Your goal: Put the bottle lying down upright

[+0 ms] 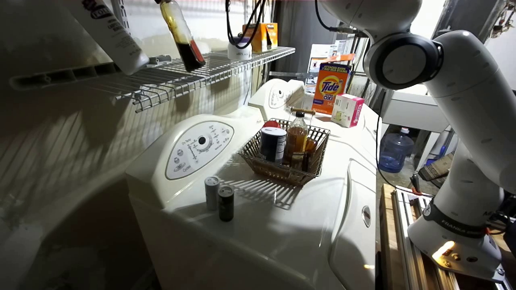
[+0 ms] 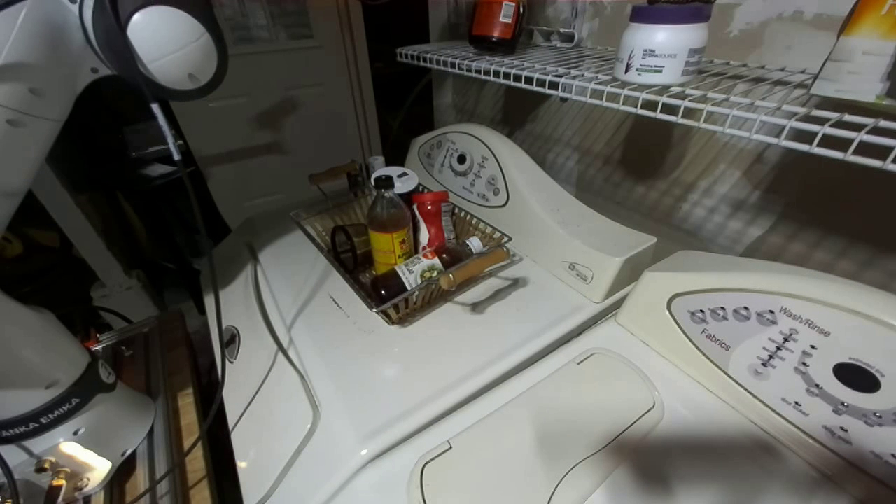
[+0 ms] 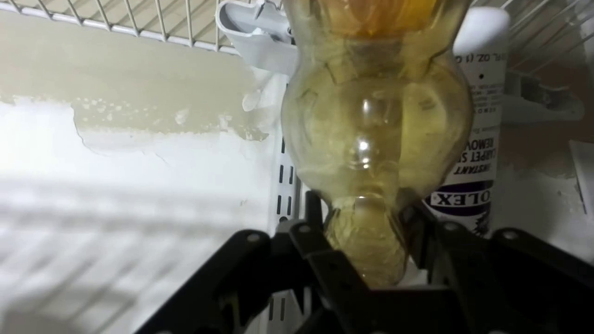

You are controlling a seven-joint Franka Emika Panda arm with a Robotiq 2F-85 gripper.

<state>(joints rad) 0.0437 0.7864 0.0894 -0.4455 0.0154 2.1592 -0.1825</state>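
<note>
Gripper [image 3: 364, 211] was clamped on the neck of the bottle [image 3: 371, 125], its fingers [image 3: 313, 211] apart only as far as the neck between them. Bottle was base down under the gripper, dark-filled low, see-through yellowish higher; base was right at the wire shelf [image 2: 574, 90], couldn't tell if touching or quite upright. White bottle [image 3: 478, 116] was near the gripper, apart from the held one, contents hidden. Farther along the shelf from the gripper: purple-lidded jar [image 2: 661, 49], contents hidden, and an orange box [image 1: 268, 36]. Well below the gripper, in both exterior views, a basket [image 1: 278, 171] sat on the white dryer [image 1: 258, 233]. In it: white-lidded canister [image 1: 273, 143], black-capped bottle [image 2: 389, 241] upright with amber inside, red container [image 2: 437, 222], white-capped dark bottle [image 2: 416, 271] lying aslant, plus a brown thing [image 2: 360, 246] too dim to name. Two small jars [image 1: 226, 203] stood close together on the dryer, also below the gripper. Farther from it, past the basket, were a detergent box [image 1: 329, 88] and a pink-and-white box [image 1: 347, 112] in an exterior view. A blue jug [image 1: 396, 151] sat on the floor, lower still, well away from the gripper.
</note>
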